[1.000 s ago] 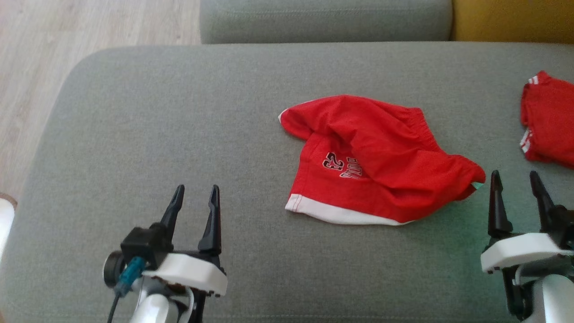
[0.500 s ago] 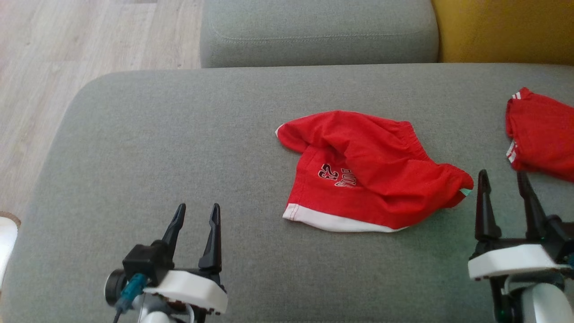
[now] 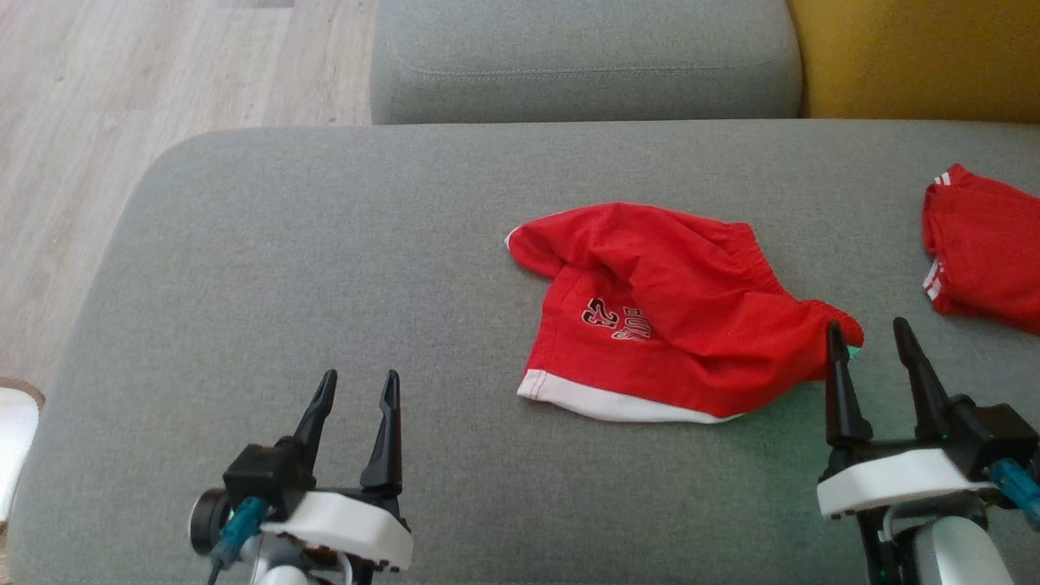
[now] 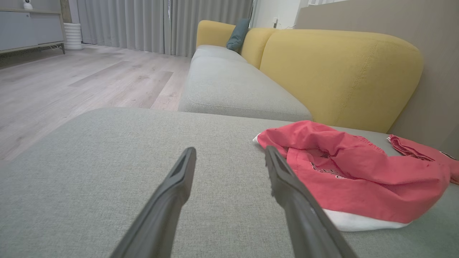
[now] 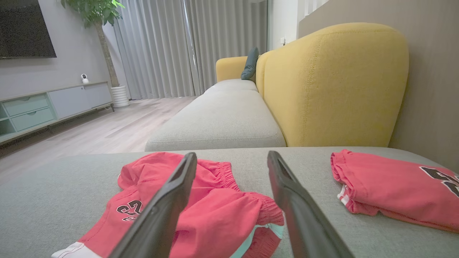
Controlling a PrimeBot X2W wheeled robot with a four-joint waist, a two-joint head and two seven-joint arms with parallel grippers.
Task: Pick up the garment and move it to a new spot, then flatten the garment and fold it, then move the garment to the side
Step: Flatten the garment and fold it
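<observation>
A grey sofa cushion is the work surface, with wood floor off its left edge. At lower left the left jaws stand open and empty, well apart from everything, likely waiting. Right of centre the garment lies crumpled, white hem nearest. The right jaws, also open, hover just beside its right corner, probably lining up the first pick. A second red piece lies farther right. The right wrist view reveals the gathered waistband and a pale green label, barely visible from the head.
</observation>
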